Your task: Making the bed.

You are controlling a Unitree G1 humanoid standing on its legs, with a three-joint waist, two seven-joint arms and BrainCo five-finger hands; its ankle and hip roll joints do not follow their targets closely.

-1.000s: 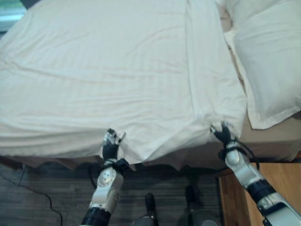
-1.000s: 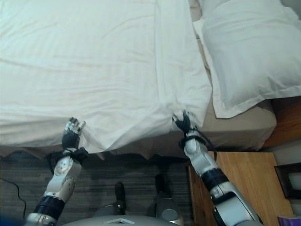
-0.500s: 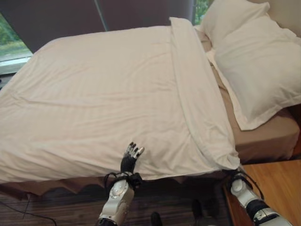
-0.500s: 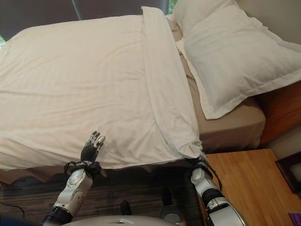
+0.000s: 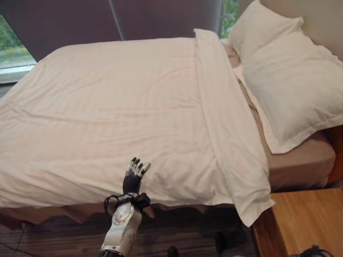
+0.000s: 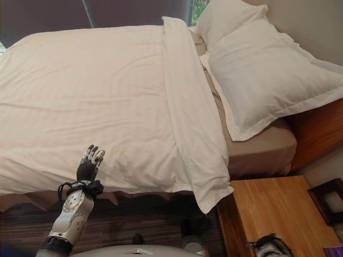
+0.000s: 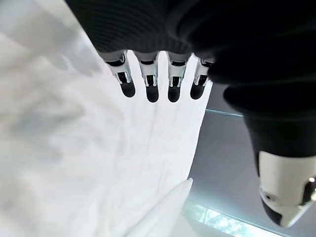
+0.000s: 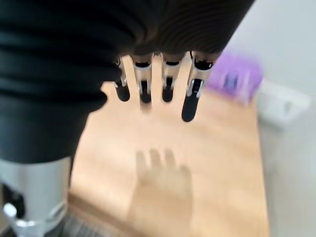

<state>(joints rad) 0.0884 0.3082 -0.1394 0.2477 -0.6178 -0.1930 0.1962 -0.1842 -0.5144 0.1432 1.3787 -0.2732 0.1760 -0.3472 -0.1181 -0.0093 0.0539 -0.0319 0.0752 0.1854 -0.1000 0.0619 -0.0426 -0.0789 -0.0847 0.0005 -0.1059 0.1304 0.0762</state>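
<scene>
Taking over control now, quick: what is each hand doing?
Left hand: open, fingers straight, holding nothing, at the duvet's near edge.
Right hand: open, empty, over the wooden nightstand.

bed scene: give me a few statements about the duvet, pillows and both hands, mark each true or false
1. The white duvet lies spread over the bed, one corner hanging off beside the wooden nightstand. True.
2. The left hand grips the duvet's edge. False: its fingers are straight and hold nothing, raised at the near edge.
3. Two white pillows lie at the head of the bed. True.
4. The right hand holds the duvet's corner. False: it is open above the nightstand.
5. The duvet covers the pillows. False: it stops short of them, leaving a tan sheet bare.
</scene>
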